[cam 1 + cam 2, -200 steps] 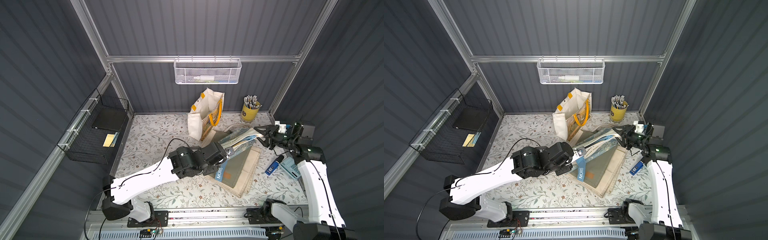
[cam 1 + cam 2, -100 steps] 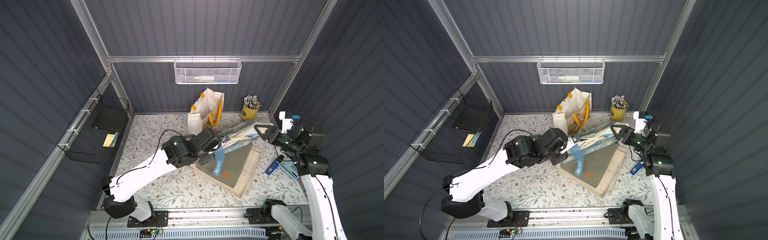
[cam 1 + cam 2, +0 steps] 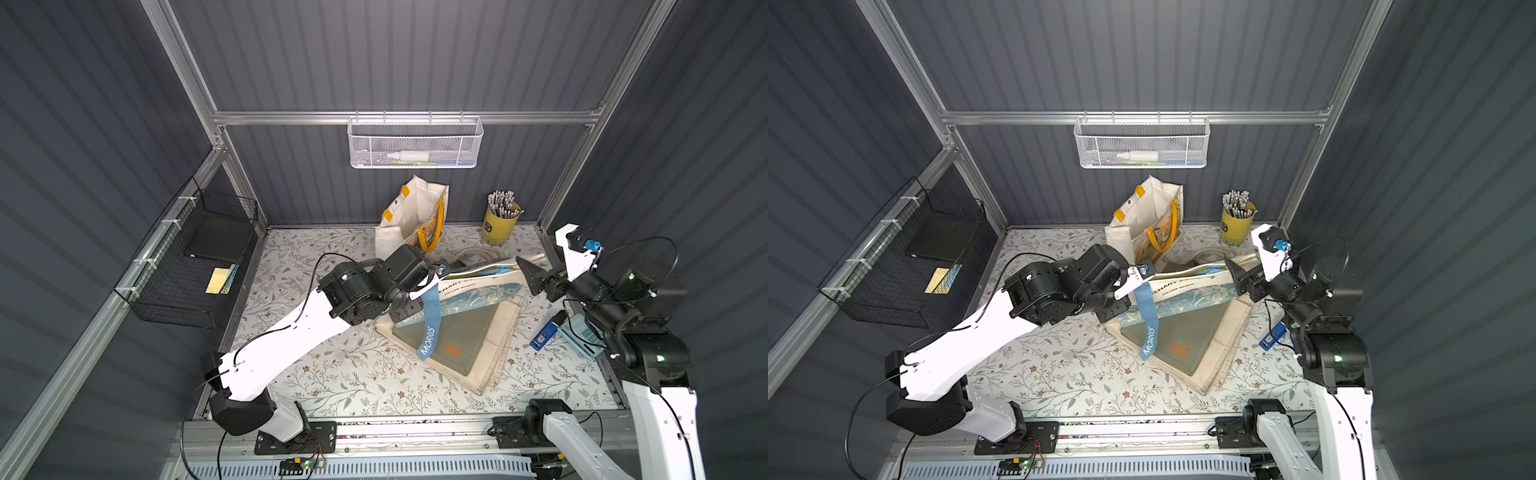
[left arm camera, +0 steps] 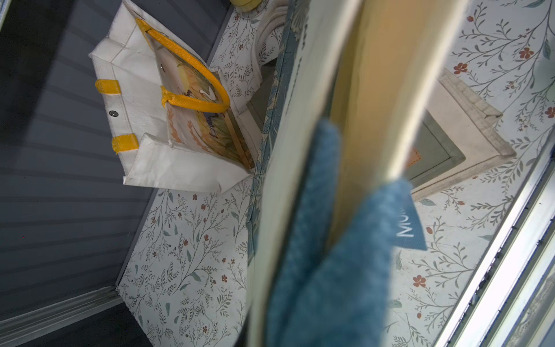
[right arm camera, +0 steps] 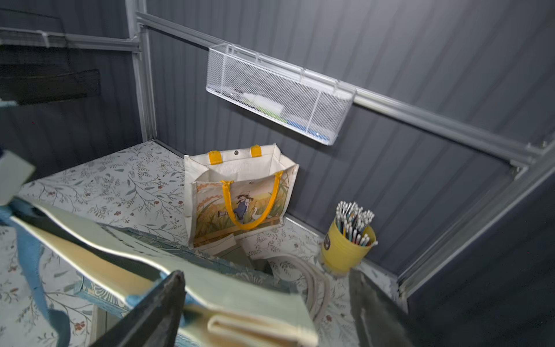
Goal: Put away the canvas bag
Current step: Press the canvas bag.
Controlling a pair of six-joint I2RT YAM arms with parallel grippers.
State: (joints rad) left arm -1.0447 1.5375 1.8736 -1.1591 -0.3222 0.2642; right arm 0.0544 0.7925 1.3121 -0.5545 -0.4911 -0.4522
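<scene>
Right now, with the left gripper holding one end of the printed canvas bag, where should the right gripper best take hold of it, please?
Probably the free end of its top hem. The canvas bag hangs lifted from the shut left gripper, its thin edge running toward the open right gripper, so come from the robot's right with jaws straddling that edge.

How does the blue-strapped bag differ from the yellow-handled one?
The blue-strapped bag slants, lifted at one edge by the shut left gripper; the yellow-handled bag stands upright, open, untouched. The blue-strapped bag's strap carries lettering; the yellow-handled bag's handles are plain. Both are cream with printed pictures.
</scene>
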